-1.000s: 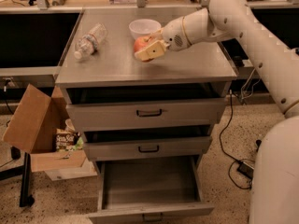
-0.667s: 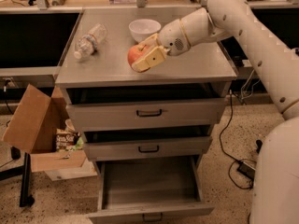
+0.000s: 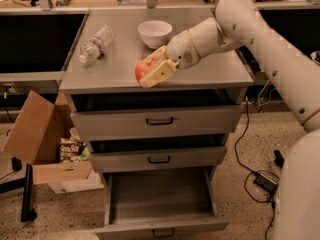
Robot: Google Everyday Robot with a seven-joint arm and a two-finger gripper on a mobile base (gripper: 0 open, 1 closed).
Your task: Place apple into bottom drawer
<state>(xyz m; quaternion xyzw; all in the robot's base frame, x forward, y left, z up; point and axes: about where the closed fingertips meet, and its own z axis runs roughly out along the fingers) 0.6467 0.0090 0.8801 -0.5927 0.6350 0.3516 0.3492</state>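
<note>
The red-orange apple (image 3: 142,69) is held between the tan fingers (image 3: 159,73) of my gripper (image 3: 150,70), which is shut on it just above the front edge of the grey cabinet top (image 3: 210,74). The white arm reaches in from the upper right. The bottom drawer (image 3: 160,196) stands pulled open below, its grey tray showing nothing inside and its small dark handle at the front. The apple is above and slightly left of the drawer's middle.
A white bowl (image 3: 155,33) and a lying plastic bottle (image 3: 95,44) are on the cabinet top. Two upper drawers (image 3: 160,121) with black handles are shut. An open cardboard box (image 3: 40,139) stands left on the floor. Cables and a power brick (image 3: 262,181) lie right.
My gripper has carried the apple away from the white bowl, forward and to the left, to the front edge of the cabinet top.
</note>
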